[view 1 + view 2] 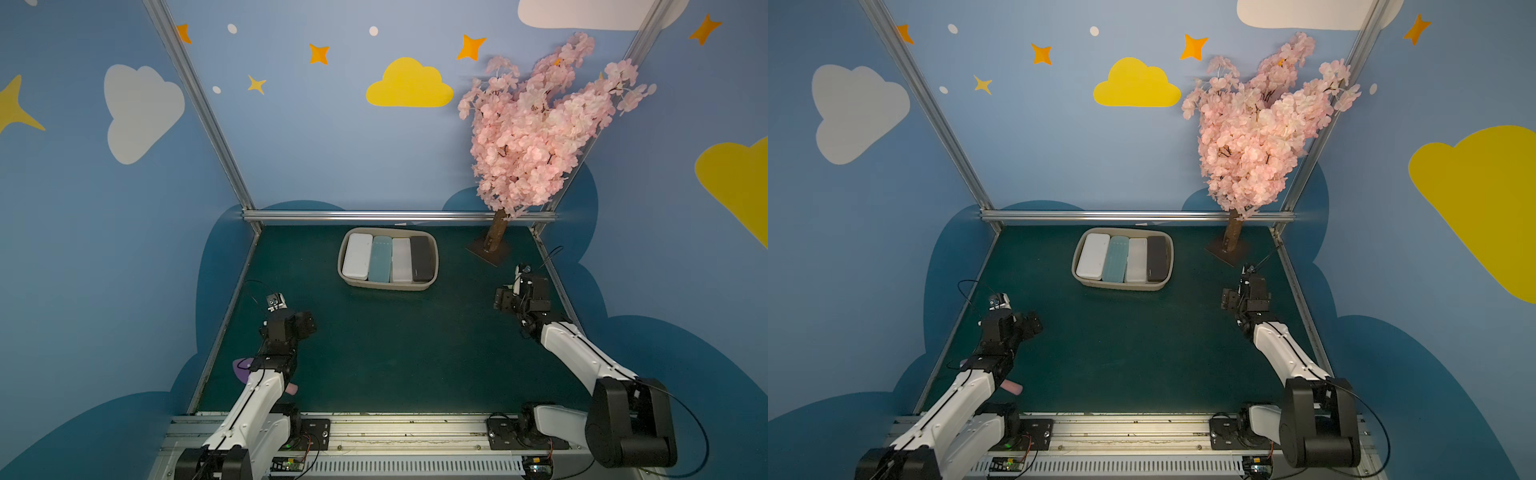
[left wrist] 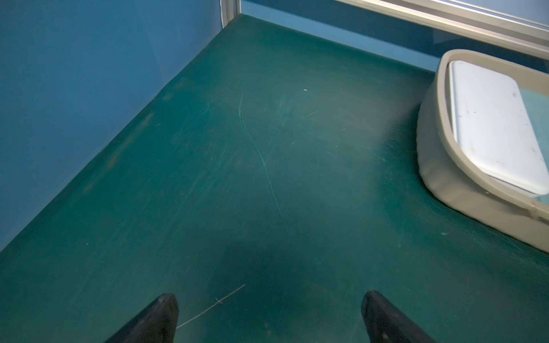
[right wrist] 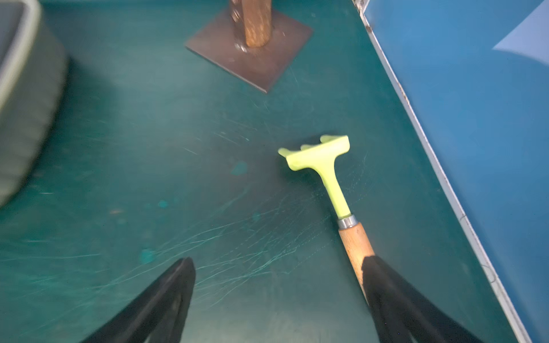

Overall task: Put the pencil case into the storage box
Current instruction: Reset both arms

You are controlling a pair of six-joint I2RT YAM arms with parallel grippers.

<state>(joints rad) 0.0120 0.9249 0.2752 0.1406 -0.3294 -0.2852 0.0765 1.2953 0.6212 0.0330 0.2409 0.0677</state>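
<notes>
The storage box (image 1: 388,286), a shallow beige tub, stands at the back middle of the green mat in both top views (image 1: 1121,286). Several pencil cases lie side by side in it: a white one (image 1: 357,255), a teal one (image 1: 380,258), a pale grey one (image 1: 402,259) and a black one (image 1: 422,257). In the left wrist view my left gripper (image 2: 270,300) is open over bare mat, with the box (image 2: 445,124) and its white case (image 2: 496,124) off to one side. My right gripper (image 3: 279,261) is open too, with nothing between its fingers.
A small rake with a lime-green head (image 3: 319,156) and wooden handle (image 3: 355,240) lies on the mat, its handle running behind one right finger. The pink blossom tree (image 1: 536,124) stands on a brown plate (image 1: 488,251) at back right. Purple (image 1: 239,368) and pink (image 1: 293,388) items lie under the left arm.
</notes>
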